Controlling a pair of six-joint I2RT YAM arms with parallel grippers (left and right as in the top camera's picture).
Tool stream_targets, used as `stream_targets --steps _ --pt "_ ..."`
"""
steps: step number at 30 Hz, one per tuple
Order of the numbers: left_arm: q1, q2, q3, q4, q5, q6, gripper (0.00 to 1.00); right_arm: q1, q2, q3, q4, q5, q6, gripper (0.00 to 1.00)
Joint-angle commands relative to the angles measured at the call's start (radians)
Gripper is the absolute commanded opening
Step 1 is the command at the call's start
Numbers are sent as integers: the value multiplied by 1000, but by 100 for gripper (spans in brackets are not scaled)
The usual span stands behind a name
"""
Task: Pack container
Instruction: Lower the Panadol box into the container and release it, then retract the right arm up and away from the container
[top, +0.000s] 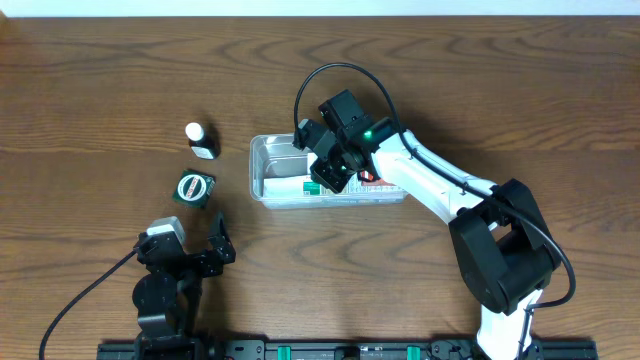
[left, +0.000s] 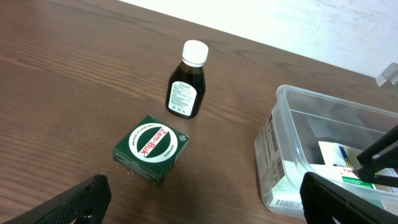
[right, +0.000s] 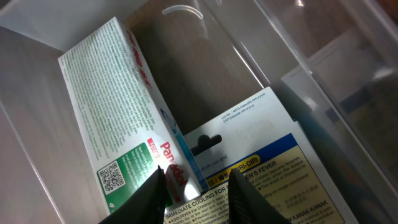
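The clear plastic container (top: 258, 172) stands at the table's middle; it also shows in the left wrist view (left: 280, 162) and in the right wrist view (right: 311, 50). Inside it lie a white and green Panadol box (right: 112, 106) and a flat blue and yellow cooling-patch pack (right: 273, 168). My right gripper (top: 327, 170) is down inside the container; in the right wrist view its fingers (right: 196, 193) are apart, over the Panadol box's end and the pack, gripping neither. My left gripper (left: 202, 199) is wide open and empty, low over the table near the front left (top: 195, 258).
A green Zam-Buk box (top: 195, 187) (left: 151, 148) lies left of the container. A dark bottle with a white cap (top: 200, 140) (left: 186, 87) stands behind it. The right arm reaches over the container from the right.
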Motion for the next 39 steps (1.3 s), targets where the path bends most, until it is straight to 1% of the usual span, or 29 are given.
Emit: stream_targets --steps 1,5,7,10,15,19,22,26,27,28,29,34,39 --pt "-3 -2 -21 -3 6 -13 98 21 11 3 3 10 -40 33" --pt "-3 -2 -21 -3 6 -13 98 29 11 3 11 10 -68 33" --pt "-3 -2 -21 -3 6 -13 98 24 10 3 21 10 -69 40" --pt "-3 -2 -21 -3 6 -13 98 4 -17 11 26 10 -64 41" --pt "-3 -2 -21 -3 6 -13 98 -48 -123 37 16 10 43 45" --pt "-3 -2 -21 -3 6 -13 98 -112 -246 39 -8 10 117 51" --pt "-3 -2 -21 -3 6 -13 98 -182 -346 39 -26 11 226 54" --pt "-3 -2 -21 -3 6 -13 98 -319 -454 39 -110 34 414 55" --pt "-3 -2 -21 -3 6 -13 98 -363 -478 39 -150 56 476 63" --pt "-3 -2 -21 -3 6 -13 98 -391 -489 39 -172 71 509 87" --pt "-3 -2 -21 -3 6 -13 98 -427 -503 39 -198 83 534 99" --pt "-3 -2 -21 -3 6 -13 98 -547 -525 39 -266 85 534 99" --pt "-3 -2 -21 -3 6 -13 98 -580 -525 39 -301 85 534 99"
